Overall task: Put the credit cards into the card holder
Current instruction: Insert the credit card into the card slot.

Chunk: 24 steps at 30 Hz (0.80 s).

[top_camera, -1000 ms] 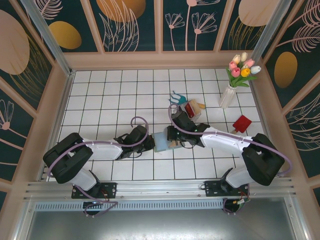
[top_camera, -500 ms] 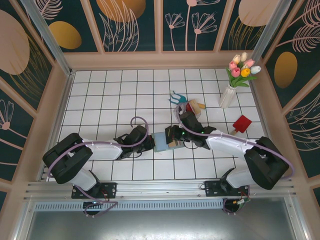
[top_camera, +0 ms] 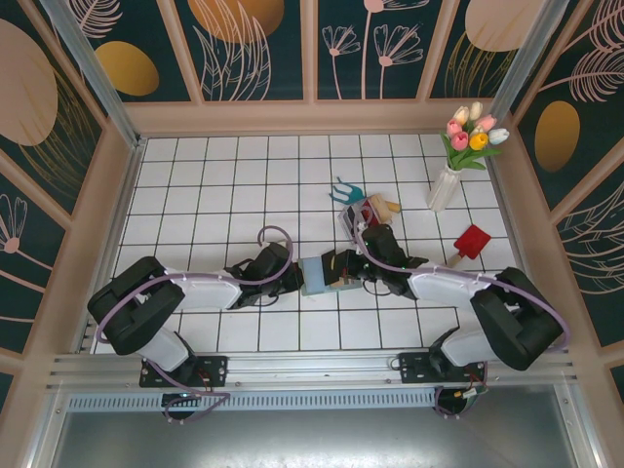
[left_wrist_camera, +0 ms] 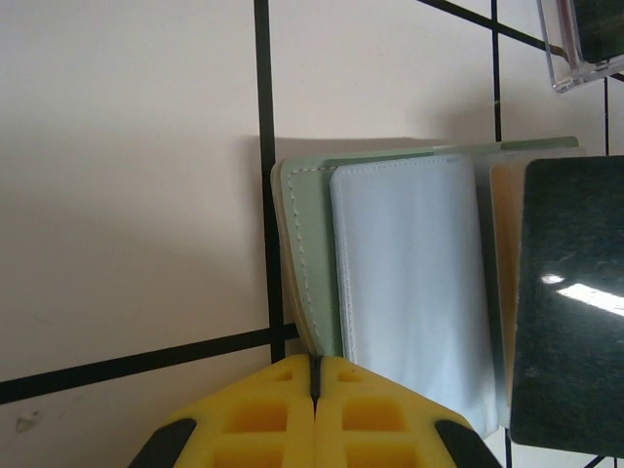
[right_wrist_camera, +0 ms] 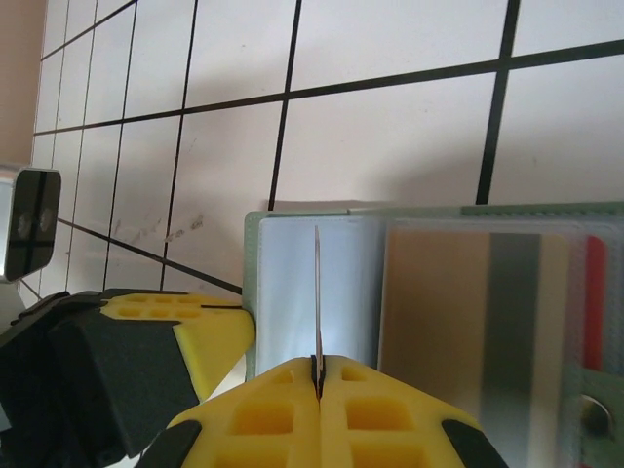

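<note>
In the left wrist view the black card (left_wrist_camera: 570,302) runs off at 3 o'clock and the clear rack (left_wrist_camera: 585,39) is clipped at the 1 o'clock corner; the left jaws hide the 6 o'clock edge of the card holder (left_wrist_camera: 307,253). In the right wrist view the right jaws pinch a thin card (right_wrist_camera: 316,283) seen edge-on, colour untellable. From above, the right arm (top_camera: 444,285) covers the holder's 3 o'clock side.

Two pincers (left_wrist_camera: 315,375) (right_wrist_camera: 317,375), one card holder (left_wrist_camera: 307,253), one black card (left_wrist_camera: 570,341), one vase (top_camera: 444,187).
</note>
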Available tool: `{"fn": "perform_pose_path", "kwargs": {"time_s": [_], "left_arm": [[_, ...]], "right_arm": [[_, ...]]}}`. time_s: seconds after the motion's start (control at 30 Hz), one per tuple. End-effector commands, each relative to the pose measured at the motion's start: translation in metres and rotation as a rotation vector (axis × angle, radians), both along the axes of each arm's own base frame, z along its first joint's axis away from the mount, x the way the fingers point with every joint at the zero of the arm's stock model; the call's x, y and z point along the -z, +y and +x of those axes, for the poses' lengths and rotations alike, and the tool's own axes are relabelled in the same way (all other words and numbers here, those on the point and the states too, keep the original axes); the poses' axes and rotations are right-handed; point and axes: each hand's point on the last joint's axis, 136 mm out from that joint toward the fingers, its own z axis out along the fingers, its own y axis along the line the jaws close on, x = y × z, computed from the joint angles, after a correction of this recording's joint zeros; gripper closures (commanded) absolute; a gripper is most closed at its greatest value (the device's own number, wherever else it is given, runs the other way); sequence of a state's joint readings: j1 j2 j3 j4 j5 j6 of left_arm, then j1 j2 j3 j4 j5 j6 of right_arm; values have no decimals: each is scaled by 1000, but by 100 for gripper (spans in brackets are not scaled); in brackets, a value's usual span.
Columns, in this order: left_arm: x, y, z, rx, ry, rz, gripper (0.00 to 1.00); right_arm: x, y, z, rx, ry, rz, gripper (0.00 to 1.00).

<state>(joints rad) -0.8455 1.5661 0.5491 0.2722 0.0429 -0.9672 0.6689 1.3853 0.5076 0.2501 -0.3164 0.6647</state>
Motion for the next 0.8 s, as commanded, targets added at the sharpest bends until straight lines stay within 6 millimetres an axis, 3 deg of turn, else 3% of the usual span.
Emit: {"fn": "perform_pose_path", "kwargs": {"time_s": [0.0, 0.1, 0.23, 0.33, 0.63, 0.77], "left_arm": [[2, -1, 1, 20, -3, 29, 100], [2, -1, 0, 18, -2, 32, 100], [2, 1, 0, 16, 1, 36, 100], [3, 1, 0, 13, 3, 36, 100], [3, -2, 0, 21, 8, 28, 100], [5, -3, -1, 23, 12, 27, 100]], "right_arm": [[7, 0, 3, 7, -7, 3, 100], [13, -7, 4, 25, -2, -41, 100], [-11, -4, 3, 4, -45, -2, 100], [-17, -9, 4, 14, -69, -3, 100], [18, -15, 0, 22, -12, -51, 100], [24, -9, -7, -6, 13, -14, 100]]}}
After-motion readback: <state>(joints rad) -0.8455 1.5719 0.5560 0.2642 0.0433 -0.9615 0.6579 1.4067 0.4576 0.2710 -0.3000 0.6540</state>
